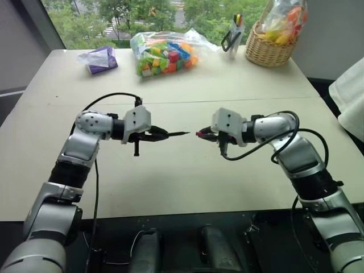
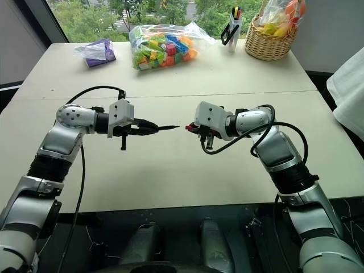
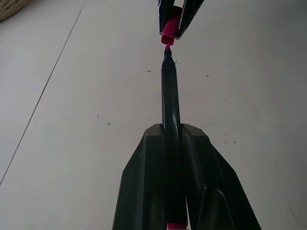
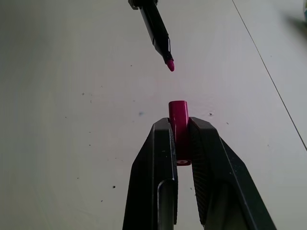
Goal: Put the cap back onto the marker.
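Observation:
My left gripper is shut on the marker, a thin black pen held above the table, pointing right toward the other hand. Its pink tip is bare. My right gripper is shut on the cap, a small red-pink cylinder that sticks out past the fingers, open end toward the marker. In the left wrist view the marker runs out between the fingers and its tip sits just short of the cap. A small gap separates tip and cap, and they look nearly lined up.
At the table's far side lie a purple packet, a clear bag of coloured bricks, a pen holder and a wicker basket. A white cloth hangs at the right edge. A seam crosses the tabletop.

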Controlling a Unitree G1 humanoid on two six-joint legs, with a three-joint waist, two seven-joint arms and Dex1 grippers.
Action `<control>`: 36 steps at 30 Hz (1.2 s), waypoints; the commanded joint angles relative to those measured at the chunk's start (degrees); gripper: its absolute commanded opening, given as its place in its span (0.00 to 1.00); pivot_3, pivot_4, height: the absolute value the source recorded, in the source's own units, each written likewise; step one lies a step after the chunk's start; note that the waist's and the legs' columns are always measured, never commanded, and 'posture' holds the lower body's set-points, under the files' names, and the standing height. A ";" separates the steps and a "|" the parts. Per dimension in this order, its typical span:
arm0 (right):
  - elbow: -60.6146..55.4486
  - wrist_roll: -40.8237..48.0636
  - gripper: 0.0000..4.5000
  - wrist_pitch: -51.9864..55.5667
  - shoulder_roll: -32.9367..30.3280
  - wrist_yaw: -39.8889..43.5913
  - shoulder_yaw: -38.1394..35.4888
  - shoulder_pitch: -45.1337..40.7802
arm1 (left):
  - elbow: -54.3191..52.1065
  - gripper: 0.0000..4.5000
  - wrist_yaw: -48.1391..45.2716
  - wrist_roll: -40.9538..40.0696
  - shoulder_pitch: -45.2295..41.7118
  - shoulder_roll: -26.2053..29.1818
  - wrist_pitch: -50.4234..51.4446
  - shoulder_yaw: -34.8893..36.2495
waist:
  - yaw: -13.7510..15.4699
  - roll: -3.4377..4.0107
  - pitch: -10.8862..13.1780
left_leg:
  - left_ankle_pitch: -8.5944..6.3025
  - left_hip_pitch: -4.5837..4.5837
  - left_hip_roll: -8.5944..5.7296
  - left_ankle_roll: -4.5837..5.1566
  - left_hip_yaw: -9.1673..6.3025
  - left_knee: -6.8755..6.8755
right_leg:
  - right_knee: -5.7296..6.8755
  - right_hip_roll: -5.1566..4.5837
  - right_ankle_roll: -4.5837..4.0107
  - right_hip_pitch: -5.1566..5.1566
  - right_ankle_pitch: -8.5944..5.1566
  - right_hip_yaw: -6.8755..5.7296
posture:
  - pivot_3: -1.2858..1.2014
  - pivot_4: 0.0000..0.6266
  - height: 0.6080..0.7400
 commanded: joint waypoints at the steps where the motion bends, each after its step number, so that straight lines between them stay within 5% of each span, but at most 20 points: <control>1: -3.24 0.85 0.03 0.49 0.40 0.12 -0.18 -1.75 | -2.29 0.00 0.25 -0.13 -1.04 0.04 -0.21 0.45 | -0.01 0.00 0.00 | 0.00 0.00 0.00 0.00 0.00 0.00 | 0.00 0.00 0.00 0.00 0.00 0.00 | 0.52 0.24 1.00; 36: -5.60 0.96 0.03 2.24 -0.79 1.20 -0.74 -2.55 | -2.95 0.00 -0.32 0.37 -0.22 0.13 -0.21 -0.14 | 0.00 0.00 0.00 | 0.00 -0.01 0.00 0.00 -0.02 0.00 | 0.00 0.00 0.00 0.00 0.00 -0.02 | 0.52 0.24 1.00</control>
